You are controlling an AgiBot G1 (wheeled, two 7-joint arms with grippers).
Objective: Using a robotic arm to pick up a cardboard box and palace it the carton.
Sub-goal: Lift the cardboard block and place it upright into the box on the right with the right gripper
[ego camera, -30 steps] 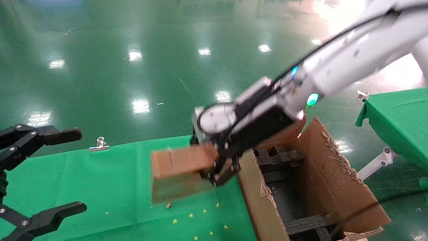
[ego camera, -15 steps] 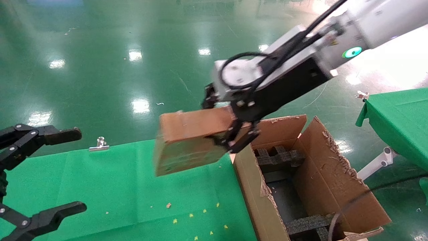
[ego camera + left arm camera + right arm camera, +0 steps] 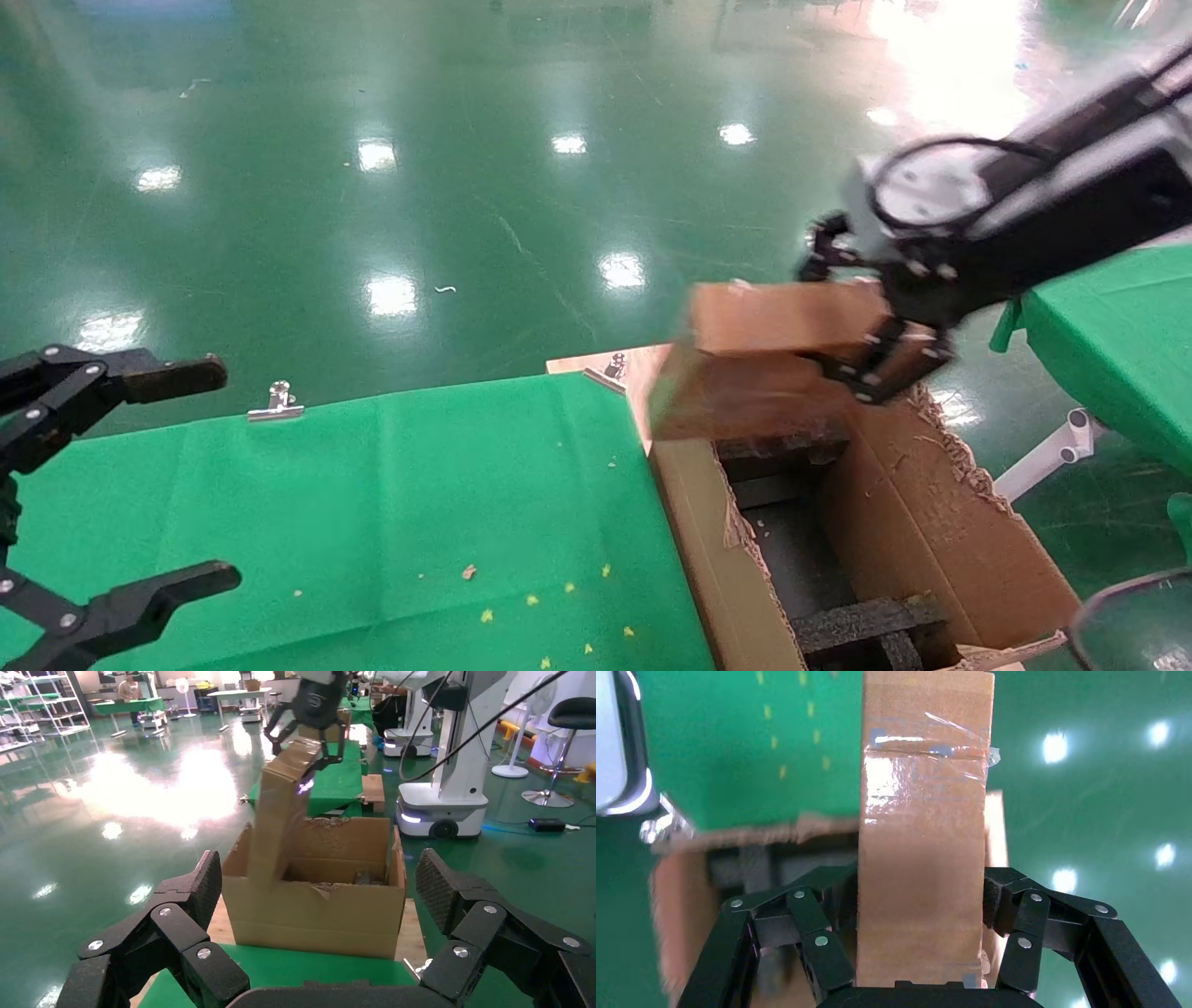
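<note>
My right gripper (image 3: 852, 317) on the robotic arm's black wrist (image 3: 1052, 214) is shut on the flat brown cardboard box (image 3: 764, 354). It holds the box in the air over the far end of the carton (image 3: 931, 503), whose torn flaps stand open. In the right wrist view the box (image 3: 923, 846) sits between the pads (image 3: 996, 896) of the right gripper (image 3: 919, 903). The left wrist view shows the box (image 3: 281, 811) hanging tilted above the carton (image 3: 316, 917). My left gripper (image 3: 219, 475) is open and empty at the left edge.
A green cloth table (image 3: 372, 494) lies left of the carton, with a binder clip (image 3: 277, 401) at its far edge and small yellow scraps near the front. Black foam blocks (image 3: 866, 620) sit inside the carton. A second green table (image 3: 1117, 335) stands at the right.
My right gripper has carried the cardboard box up and to the right, from over the green table to above the carton's far end. The left arm has not moved.
</note>
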